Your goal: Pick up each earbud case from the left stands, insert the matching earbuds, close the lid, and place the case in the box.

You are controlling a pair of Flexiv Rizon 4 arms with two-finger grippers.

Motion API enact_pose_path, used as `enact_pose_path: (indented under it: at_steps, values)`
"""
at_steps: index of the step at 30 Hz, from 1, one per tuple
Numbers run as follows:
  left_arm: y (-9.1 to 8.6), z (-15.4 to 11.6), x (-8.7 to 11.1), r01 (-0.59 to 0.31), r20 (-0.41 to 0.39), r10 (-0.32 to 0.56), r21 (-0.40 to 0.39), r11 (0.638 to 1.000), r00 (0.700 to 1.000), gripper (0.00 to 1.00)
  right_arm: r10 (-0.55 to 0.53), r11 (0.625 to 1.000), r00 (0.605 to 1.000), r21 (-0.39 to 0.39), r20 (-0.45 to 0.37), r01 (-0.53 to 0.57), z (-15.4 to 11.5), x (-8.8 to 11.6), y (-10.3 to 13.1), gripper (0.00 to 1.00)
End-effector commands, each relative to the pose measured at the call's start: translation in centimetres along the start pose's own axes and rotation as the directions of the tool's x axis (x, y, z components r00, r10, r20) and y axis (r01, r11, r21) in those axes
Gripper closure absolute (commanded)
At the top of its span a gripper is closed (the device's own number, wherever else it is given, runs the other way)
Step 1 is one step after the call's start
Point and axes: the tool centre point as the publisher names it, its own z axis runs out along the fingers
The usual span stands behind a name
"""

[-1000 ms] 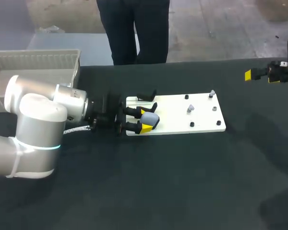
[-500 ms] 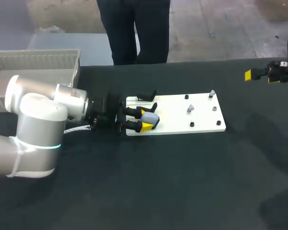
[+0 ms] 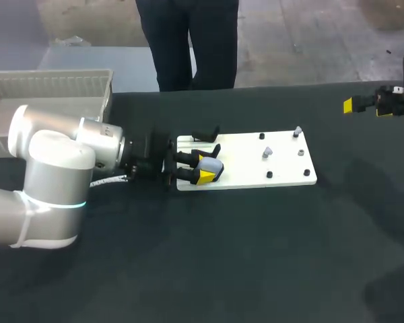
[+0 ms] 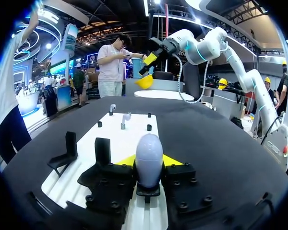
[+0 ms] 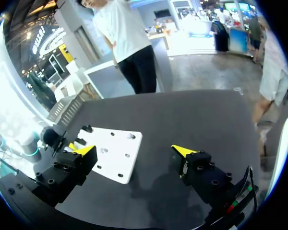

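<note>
Earbud case, pale grey and egg-shaped, stands upright between the yellow tips of the left gripper. The tips are a narrow way apart and press it from both sides. Under the gripper lies the near end of a white board. Two black L-shaped stands rise just beside the gripper, and two small grey earbuds sit on pegs farther ahead. The right gripper is well apart from the board, its fingers spread wide with nothing between them.
</note>
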Motion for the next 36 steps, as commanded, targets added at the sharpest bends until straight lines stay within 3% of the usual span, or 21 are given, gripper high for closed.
enact_pose_path:
  at_steps: [1,9,20,28,36]
  values:
    - [0.3,0.1,0.1,0.000,-0.003,0.000,0.007,1.000,1.000,0.79,-0.001,1.000,1.000,-0.001,0.000,0.001,0.1,0.0,-0.1,0.00]
    - [0.0,-0.3,-0.1,-0.003,-0.002,0.003,0.009,1.000,1.000,1.00,-0.001,1.000,1.000,-0.001,0.000,0.001,0.1,0.0,-0.1,0.00]
    - [0.1,-1.5,-1.5,-0.015,0.012,0.015,-0.014,1.000,1.000,1.00,-0.001,1.000,1.000,-0.001,0.000,0.001,0.1,0.0,-0.1,0.00]
    - [0.1,-3.3,-4.8,-0.029,0.016,0.029,-0.031,0.999,0.999,1.00,-0.001,1.000,1.000,-0.001,0.000,0.001,0.1,0.0,-0.1,0.00]
    - [0.7,-3.1,-7.8,-0.069,0.037,0.072,-0.072,0.995,0.997,1.00,-0.001,1.000,1.000,-0.023,-0.013,0.001,0.4,0.2,0.3,0.00]
